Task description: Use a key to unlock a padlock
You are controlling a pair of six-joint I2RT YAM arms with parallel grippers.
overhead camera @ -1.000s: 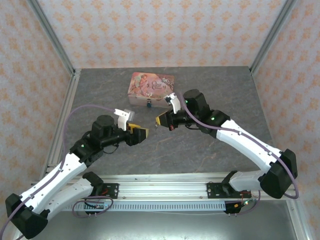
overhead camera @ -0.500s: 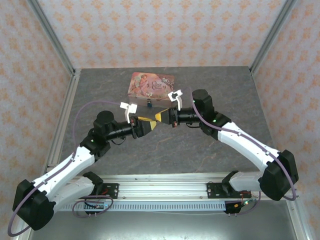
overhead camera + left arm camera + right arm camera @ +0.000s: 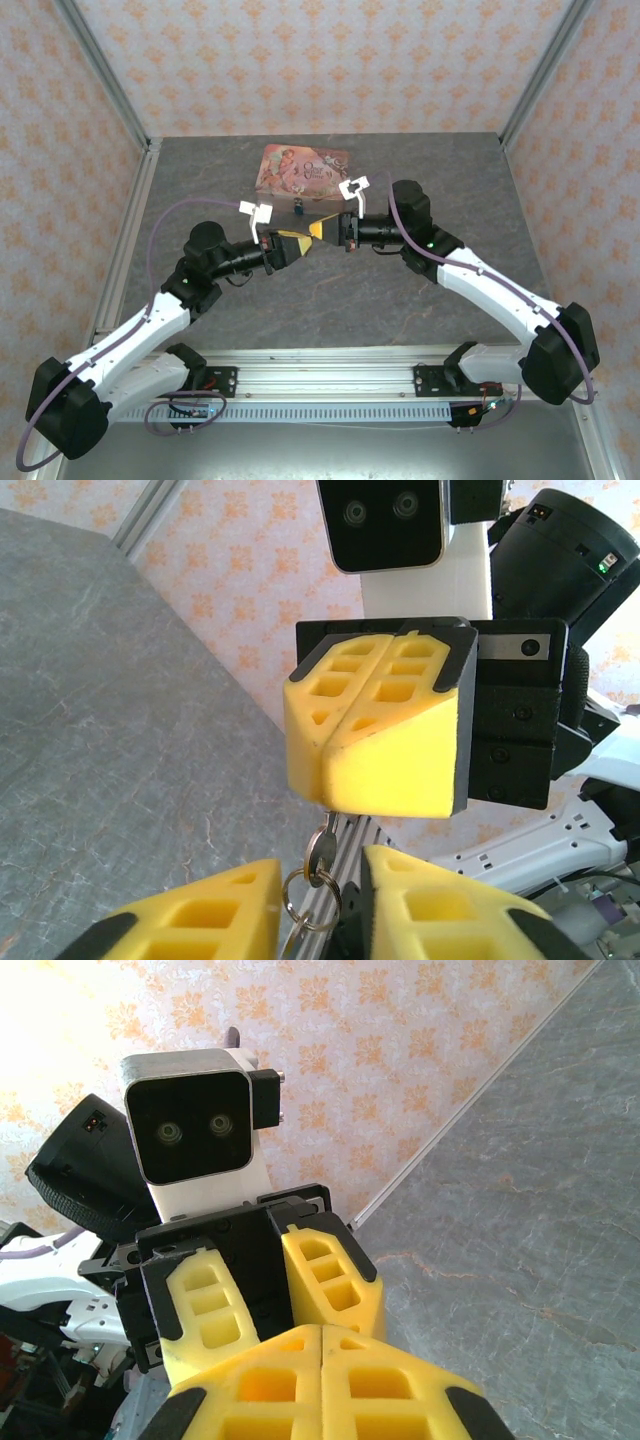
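My right gripper (image 3: 318,230) is shut on the key (image 3: 322,850). It pinches the blade, so the key's round head and a key ring (image 3: 312,898) hang below its yellow fingertips (image 3: 385,735). My left gripper (image 3: 320,885) faces it tip to tip, open, with its two pads on either side of the hanging key and ring, a gap on each side. In the right wrist view my own pads (image 3: 250,1385) are pressed together and hide the key, with the left gripper (image 3: 262,1290) just beyond. The tiny dark padlock (image 3: 299,209) sits at the front of the pink tin.
The pink picture-lidded tin (image 3: 303,168) lies on the grey table (image 3: 420,175) just behind the two grippers. Patterned walls and metal frame rails (image 3: 130,230) close in the sides. Both arms meet above the table's middle.
Both grippers have come together until their tips nearly touch. The left gripper swung up to face the right one, and its jaws have narrowed around the hanging key.
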